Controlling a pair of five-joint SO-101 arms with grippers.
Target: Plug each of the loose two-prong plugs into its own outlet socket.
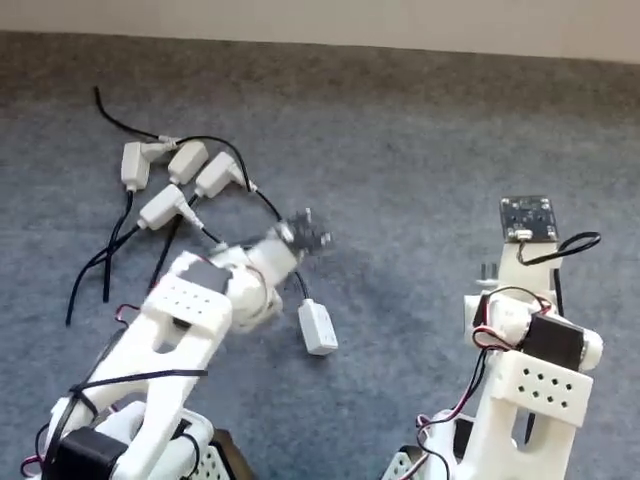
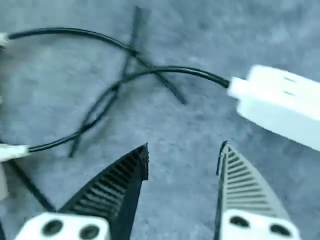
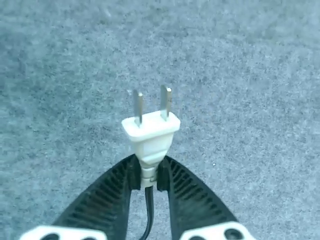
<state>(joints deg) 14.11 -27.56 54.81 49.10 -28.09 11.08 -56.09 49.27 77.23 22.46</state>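
My right gripper (image 3: pixel 148 163) is shut on the neck of a white two-prong plug (image 3: pixel 150 127), whose prongs point away from me over bare carpet. In the high view this plug (image 1: pixel 487 270) sticks out beside the right arm. My left gripper (image 2: pixel 183 149) is open above the carpet, nothing between its fingers (image 2: pixel 131 169). A white outlet socket (image 2: pixel 280 104) on a black cable lies just beyond one fingertip. From above, the left gripper (image 1: pixel 306 232) hangs a little beyond that socket (image 1: pixel 317 327).
Several more white plugs and sockets (image 1: pixel 171 174) on black cables (image 1: pixel 110 245) lie bunched at the far left. Loose cables (image 2: pixel 115 85) cross the grey carpet (image 1: pixel 420 150) ahead of the left gripper. A pale wall edge runs along the back.
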